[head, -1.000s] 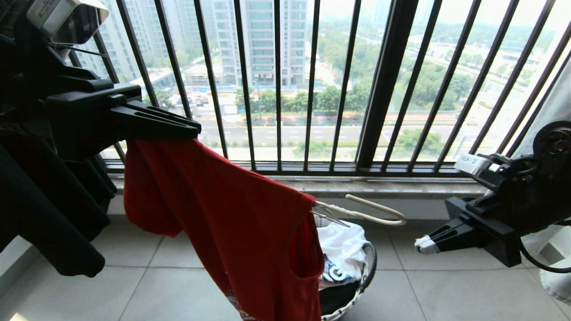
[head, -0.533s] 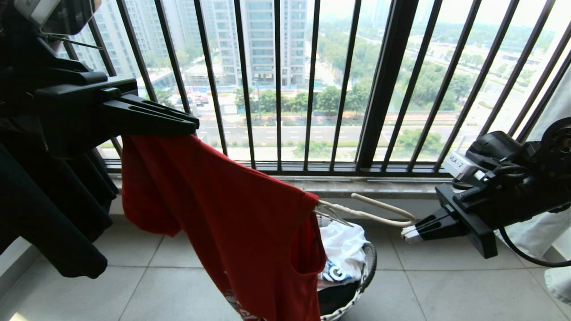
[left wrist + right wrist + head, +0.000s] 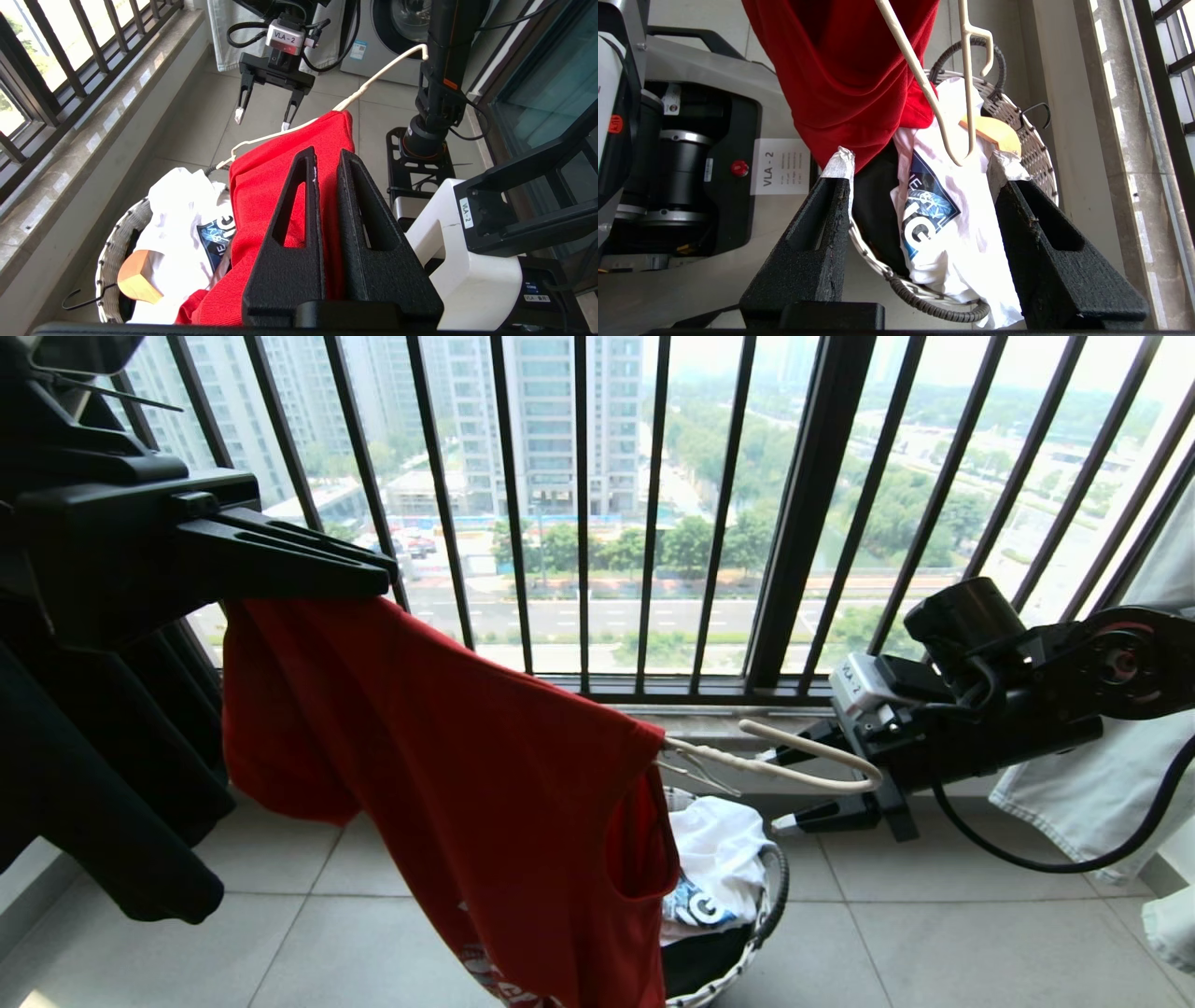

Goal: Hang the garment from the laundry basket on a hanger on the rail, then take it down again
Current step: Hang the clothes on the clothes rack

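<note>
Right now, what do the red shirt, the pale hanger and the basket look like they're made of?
Red shirt: soft matte knit, probably cotton; it drapes in loose folds.
Pale hanger: thin off-white rods, smooth, likely plastic or coated wire.
Basket: whitish woven strands, wicker-like, with a dark twisted rim.

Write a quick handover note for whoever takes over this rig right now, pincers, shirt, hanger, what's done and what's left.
Left pincer: shut on the red T-shirt, holding it up above the laundry basket.
Right pincer: open, holding nothing, fingers either side of the off-white hanger's exposed end.
Hanger: one arm is inside the shirt, the hook end sticks out toward the right pincer.
Done: shirt out of the basket, hanger partly threaded.
Left: grip the hanger, finish threading, hang on the rail, let it go.
</note>
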Robot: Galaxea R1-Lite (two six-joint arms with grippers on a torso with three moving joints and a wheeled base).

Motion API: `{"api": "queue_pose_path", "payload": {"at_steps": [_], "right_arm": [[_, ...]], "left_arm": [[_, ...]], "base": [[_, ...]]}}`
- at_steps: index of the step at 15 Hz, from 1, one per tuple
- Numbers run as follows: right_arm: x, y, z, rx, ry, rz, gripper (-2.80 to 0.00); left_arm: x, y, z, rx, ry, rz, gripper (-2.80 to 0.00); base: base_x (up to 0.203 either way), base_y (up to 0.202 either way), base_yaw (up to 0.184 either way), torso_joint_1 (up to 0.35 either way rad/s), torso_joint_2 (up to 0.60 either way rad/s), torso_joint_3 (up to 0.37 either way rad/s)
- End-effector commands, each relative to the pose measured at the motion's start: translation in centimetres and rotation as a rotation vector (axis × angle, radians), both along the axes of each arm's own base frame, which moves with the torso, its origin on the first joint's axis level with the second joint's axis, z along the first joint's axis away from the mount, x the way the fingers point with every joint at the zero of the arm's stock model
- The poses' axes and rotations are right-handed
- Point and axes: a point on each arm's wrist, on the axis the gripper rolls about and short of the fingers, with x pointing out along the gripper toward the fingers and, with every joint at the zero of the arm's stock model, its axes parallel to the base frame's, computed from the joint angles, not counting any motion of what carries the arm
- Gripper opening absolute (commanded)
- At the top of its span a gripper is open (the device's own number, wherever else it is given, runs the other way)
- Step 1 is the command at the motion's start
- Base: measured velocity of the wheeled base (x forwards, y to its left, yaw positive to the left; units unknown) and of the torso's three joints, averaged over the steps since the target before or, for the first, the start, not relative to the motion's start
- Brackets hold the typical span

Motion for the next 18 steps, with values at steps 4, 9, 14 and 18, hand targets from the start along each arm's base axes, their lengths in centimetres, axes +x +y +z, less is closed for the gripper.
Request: {"api": "queue_pose_path", "payload": {"at_steps": [4,9,14,18], "right_arm": [[1.5,1.7,-0.3,0.064,0.126,-0.009,0.00],[1.7,2.4,0.5,0.124,0.222,-0.044,0.00],[1.7,2.6,0.2,0.141,0.331,-0.095,0.00],[1.9,3.8,1.6,0.238,0.433,-0.176,0.00]], "left_arm": [[-0.4,0.1,0.2,-0.021,-0.004,-0.024,-2.80],[-0.3,0.6,0.3,-0.027,-0.005,-0.005,-2.80],[-0.6,1.3,0.6,-0.030,-0.021,0.021,-2.80],[-0.7,1.4,0.7,-0.030,-0.027,0.027,-2.80]], "base": [[0.000,0.000,0.000,0.000,0.00,0.000],[0.000,0.000,0.000,0.000,0.00,0.000],[0.000,0.000,0.000,0.000,0.00,0.000],[0.000,0.000,0.000,0.000,0.00,0.000]]}}
